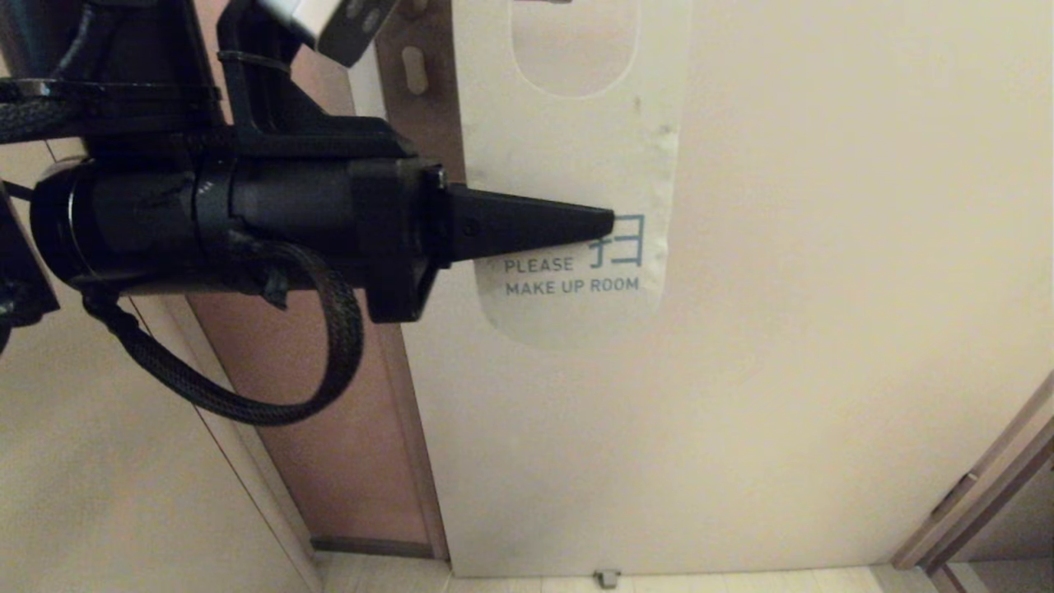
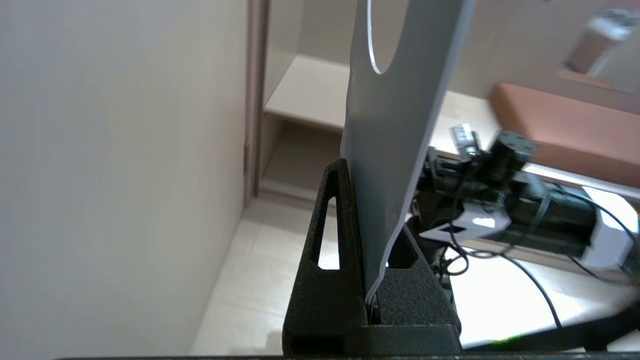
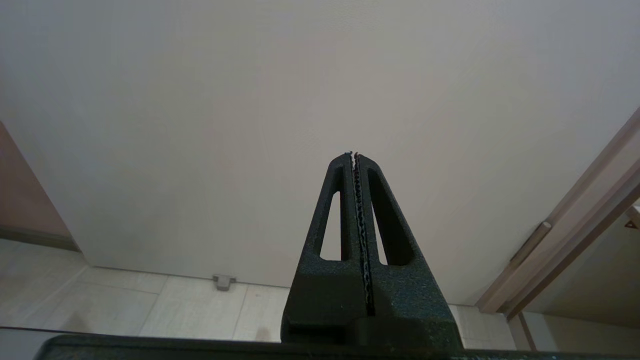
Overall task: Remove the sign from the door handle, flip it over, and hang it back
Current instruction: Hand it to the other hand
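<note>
The left arm (image 1: 206,222) is matte black all over: a fat round barrel, a blocky square collar, then a tapering wedge. A braided black cable (image 1: 329,346) loops beneath it, and a white-and-grey module (image 1: 329,21) sits clipped on above. The left tool (image 2: 370,300) has grainy, textured black plastic fingers (image 2: 325,280), each triangular with a long slot cut through. The right tool (image 3: 356,210) matches it, with finely ridged pads along its inner faces

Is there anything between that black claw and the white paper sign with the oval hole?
No. The left gripper is already shut on the white "PLEASE MAKE UP ROOM" sign, pinching its lower part; nothing lies between them.
</note>
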